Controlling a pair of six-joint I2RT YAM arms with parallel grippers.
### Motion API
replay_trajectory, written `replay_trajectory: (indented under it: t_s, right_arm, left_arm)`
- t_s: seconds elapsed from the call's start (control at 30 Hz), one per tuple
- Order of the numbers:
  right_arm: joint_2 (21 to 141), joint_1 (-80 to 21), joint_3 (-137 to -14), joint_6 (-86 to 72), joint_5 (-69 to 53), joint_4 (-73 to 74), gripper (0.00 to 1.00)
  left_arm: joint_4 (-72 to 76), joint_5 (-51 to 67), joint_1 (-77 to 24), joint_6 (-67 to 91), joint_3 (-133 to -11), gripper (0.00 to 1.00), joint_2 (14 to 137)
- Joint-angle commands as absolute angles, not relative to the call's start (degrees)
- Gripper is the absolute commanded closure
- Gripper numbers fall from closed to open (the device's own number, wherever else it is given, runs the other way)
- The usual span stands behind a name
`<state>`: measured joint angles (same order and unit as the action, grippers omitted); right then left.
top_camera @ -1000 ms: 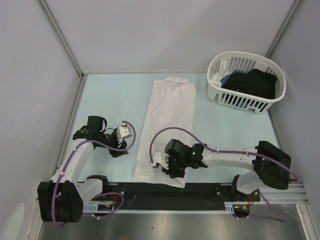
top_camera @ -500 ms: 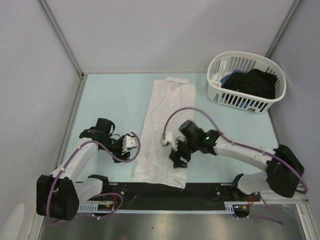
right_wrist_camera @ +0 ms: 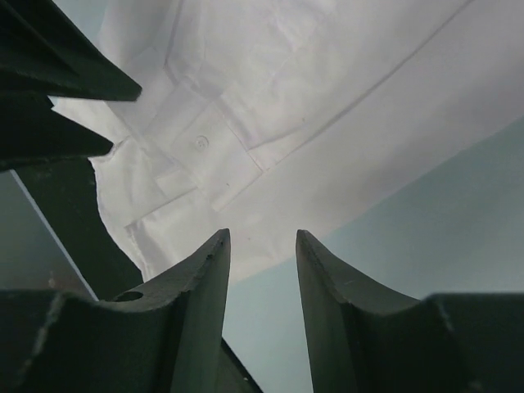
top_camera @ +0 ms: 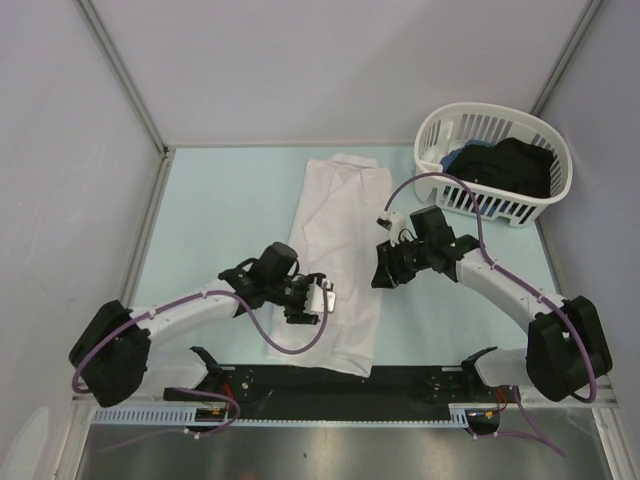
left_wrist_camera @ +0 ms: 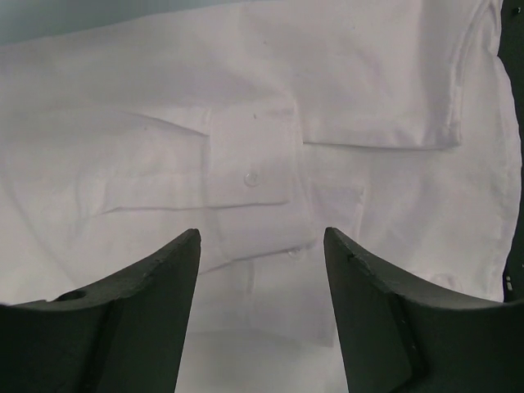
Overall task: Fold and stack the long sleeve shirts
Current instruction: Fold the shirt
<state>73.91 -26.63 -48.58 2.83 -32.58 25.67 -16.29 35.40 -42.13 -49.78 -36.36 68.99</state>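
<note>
Both jaws apart, empty; L over white shirt [top_camera: 340, 210], R at its edge.

There is one shirt [top_camera: 335, 250], one table [top_camera: 220, 200] and one basket [top_camera: 478, 205]; the dark clothes [top_camera: 510, 165] in the basket are heaped, so their number cannot be told. There are two arms, a left arm [top_camera: 190, 310] and a right arm [top_camera: 500, 285]. Each has one gripper, the left gripper [left_wrist_camera: 262, 237] and the right gripper [right_wrist_camera: 262, 237], with two fingers apiece.
</note>
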Motion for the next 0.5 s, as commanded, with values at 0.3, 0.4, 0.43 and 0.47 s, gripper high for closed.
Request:
replay_trajectory:
  t_s: [0.3, 0.4, 0.43, 0.47]
  right_arm:
    - [86.2, -22.9, -50.0, -10.9, -34.4, 22.1, 0.62]
    - [88.1, -22.8, -51.4, -10.9, -33.4, 21.4, 0.65]
    - [88.4, -22.6, -51.8, -10.8, -33.3, 21.3, 0.66]
    - [89.0, -22.5, -52.1, -10.7, -33.2, 21.1, 0.67]
  left_arm:
    - [-13.6, 30.1, -49.5, -47.0, -46.4, 0.32, 85.2]
    - [-16.8, 28.7, -50.3, -49.3, -48.3, 0.32, 87.4]
    - [-17.8, 28.6, -50.4, -49.9, -48.8, 0.32, 87.6]
    - [-19.8, 28.7, -50.6, -50.4, -49.4, 0.32, 87.8]
